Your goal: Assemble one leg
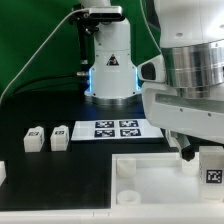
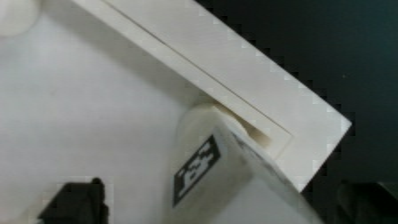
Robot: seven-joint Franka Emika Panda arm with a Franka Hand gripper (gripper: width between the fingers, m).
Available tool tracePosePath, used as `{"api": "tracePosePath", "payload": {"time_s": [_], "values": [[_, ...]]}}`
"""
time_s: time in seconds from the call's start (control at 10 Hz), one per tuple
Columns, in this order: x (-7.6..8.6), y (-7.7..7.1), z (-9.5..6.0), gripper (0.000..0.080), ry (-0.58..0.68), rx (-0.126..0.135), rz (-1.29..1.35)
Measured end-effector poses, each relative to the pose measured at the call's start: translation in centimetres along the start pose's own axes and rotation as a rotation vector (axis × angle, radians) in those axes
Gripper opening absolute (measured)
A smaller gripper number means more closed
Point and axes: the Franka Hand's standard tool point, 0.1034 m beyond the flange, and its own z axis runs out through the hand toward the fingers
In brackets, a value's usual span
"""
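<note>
The fingers (image 2: 71,203) stand wide apart, dark tips on either side of the wrist view, and neither touches anything that shows; the gripper (image 2: 217,206) is open and grips nothing. Between the tips is the leg (image 2: 222,165), a small white block with its black-and-white tag turned to the wrist camera; in the exterior view it stands upright (image 1: 212,165), tag facing outward, with one dark finger (image 1: 187,152) just beside it on the exterior view's left. The leg is on the tray (image 1: 150,190), at its near corner on the exterior view's right, close against the raised rim (image 2: 267,95); whether it is seated in a socket cannot be told. The arm's bulky white wrist hangs above that corner and hides part of it. Beyond the tray, the marker board (image 1: 82,132) lies flat on the black table (image 1: 40,112), its four tags up. Two more legs (image 1: 33,138) stand side by side just beside the board, on the exterior view's left, well apart from the tray's leg. Behind the board rises the base (image 1: 108,70), white, ringed with blue light.
</note>
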Motion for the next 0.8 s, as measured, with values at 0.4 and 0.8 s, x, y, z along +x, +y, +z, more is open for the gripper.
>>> {"api": "tracePosePath", "payload": {"time_s": [0.4,0.8], "values": [[0.8,-0.62,-0.94,0.0649,0.025,-0.044,-0.616],[0.75,-0.53,-0.79,0.0452,0.028,-0.042,-0.567]]}}
